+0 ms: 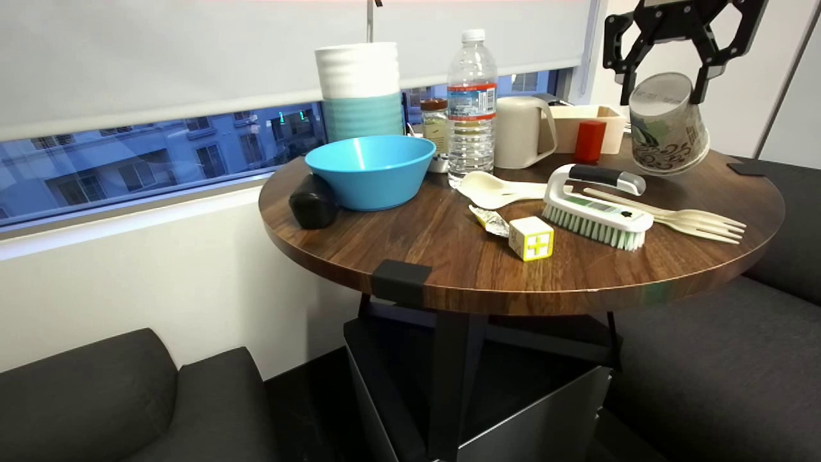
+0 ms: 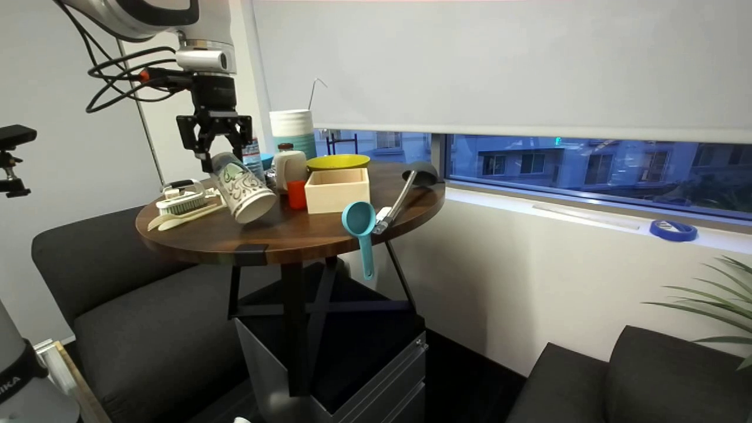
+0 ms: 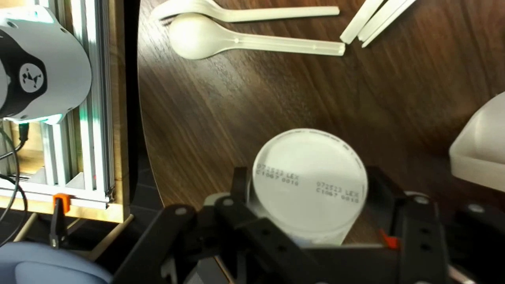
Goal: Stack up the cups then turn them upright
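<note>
Jaws: I'm letting go of a tapered, dark-swirled white paper cup (image 2: 239, 188) near its base.
Mouth: slanting down.

Round brown table (image 1: 414, 240) | on it: blue bowl (image 1: 372, 178) | bottle (image 1: 473, 102) | mug (image 1: 515, 136) | brush (image 1: 598, 215) | cube (image 1: 531, 239) | box (image 2: 339, 200)

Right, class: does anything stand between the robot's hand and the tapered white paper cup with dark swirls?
Nothing visible does: the opening fingers are directly around the cup near its base, mouth tilted downward.
</note>
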